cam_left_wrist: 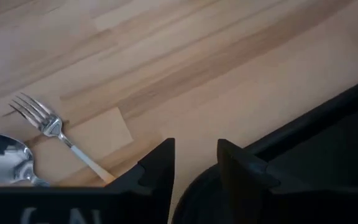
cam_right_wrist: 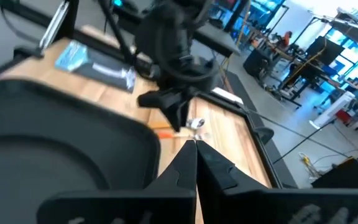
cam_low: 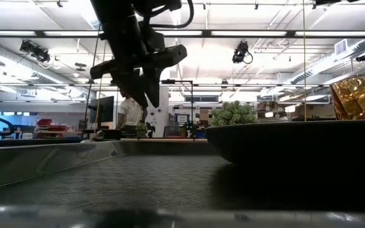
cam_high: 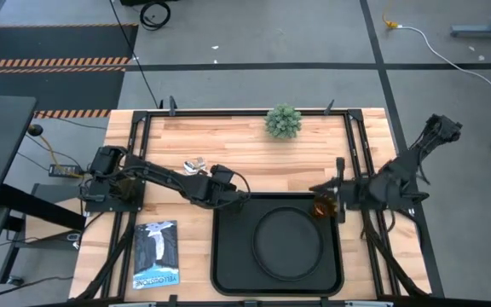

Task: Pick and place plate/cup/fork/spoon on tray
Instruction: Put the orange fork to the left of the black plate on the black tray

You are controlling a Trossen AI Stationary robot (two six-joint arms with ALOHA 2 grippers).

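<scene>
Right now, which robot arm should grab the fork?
Probably the left. Its gripper hovers near the fork and spoon, empty with jaws apart. The right gripper is across the tray by the cup.

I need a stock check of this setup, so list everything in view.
table: one, light wood, under everything
tray: one, black, near edge of the table, middle
plate: one, black, inside the tray
cup: one, amber, at the tray's far right corner
fork: one, silver head, on the wood left of the tray's far end
spoon: one, silver bowl, next to the fork
plant: one, green, far edge of the table
booklet: one, blue and white, on the wood left of the tray
person: one, white top, in the room behind
left claw: open, over the tray's far left corner
right claw: shut, by the cup
</scene>
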